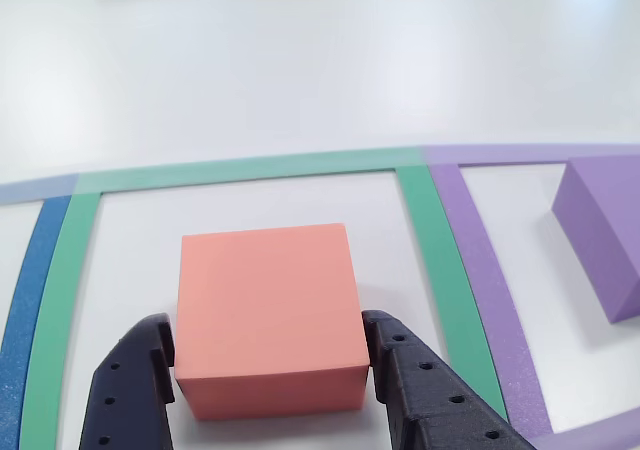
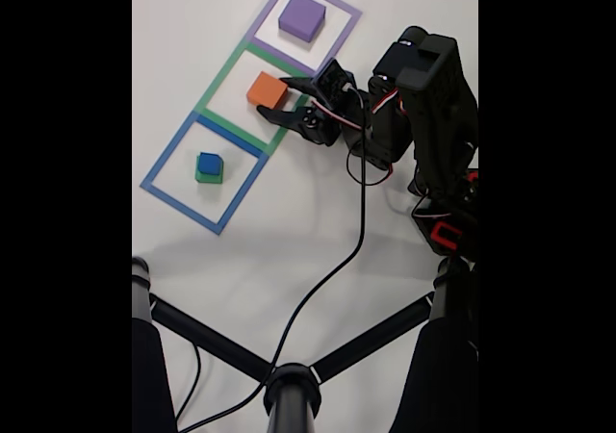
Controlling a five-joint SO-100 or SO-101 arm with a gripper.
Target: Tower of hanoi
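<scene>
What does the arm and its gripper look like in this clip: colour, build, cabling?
The arm is black and blocky, with red and white wires looping between its joints and red detail near its base. A thin black cable trails from it across the white table. In the other view, the gripper has two dark navy plastic fingers with matte surfaces, dotted with small round holes.

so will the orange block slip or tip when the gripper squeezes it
The orange block looks like matte foam, so probably grippy and light. It may dent slightly between the gripper fingers. Flat sides and a squat shape suggest it won't roll or tip.
</scene>
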